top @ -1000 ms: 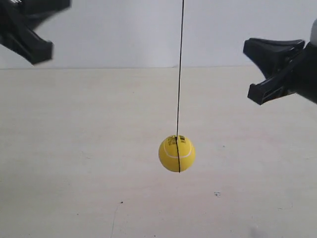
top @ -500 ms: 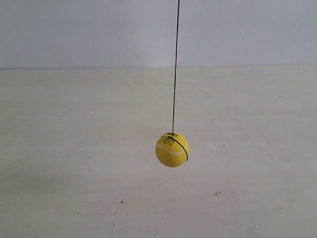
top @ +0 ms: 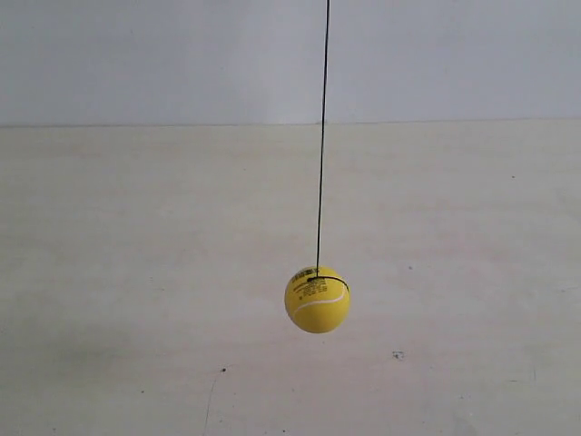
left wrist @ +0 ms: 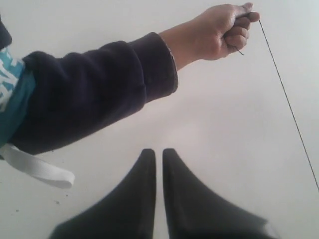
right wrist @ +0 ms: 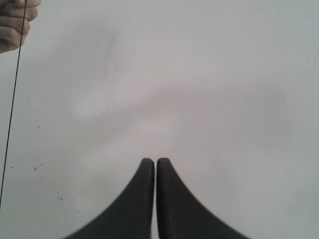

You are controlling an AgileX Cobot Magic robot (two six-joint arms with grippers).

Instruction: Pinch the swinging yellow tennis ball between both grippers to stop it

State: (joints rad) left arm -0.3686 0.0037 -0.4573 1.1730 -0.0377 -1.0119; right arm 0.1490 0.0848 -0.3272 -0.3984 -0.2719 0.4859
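Yellow tennis ball (top: 317, 299) hangs free on its string (top: 321, 136), no arm near. Left gripper (left wrist: 158, 151), right gripper (right wrist: 155, 161): jaws closed, empty. Looks like the withdrawal after the stop; next needs both staying clear.

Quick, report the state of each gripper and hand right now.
Left gripper: shut, empty.
Right gripper: shut, empty.
Person's hand: holding the string.

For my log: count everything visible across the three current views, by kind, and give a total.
ball: 1
string: 1
grippers: 2, the left gripper and the right gripper, seen only in the wrist views
hand, holding the string: 1
total: 5
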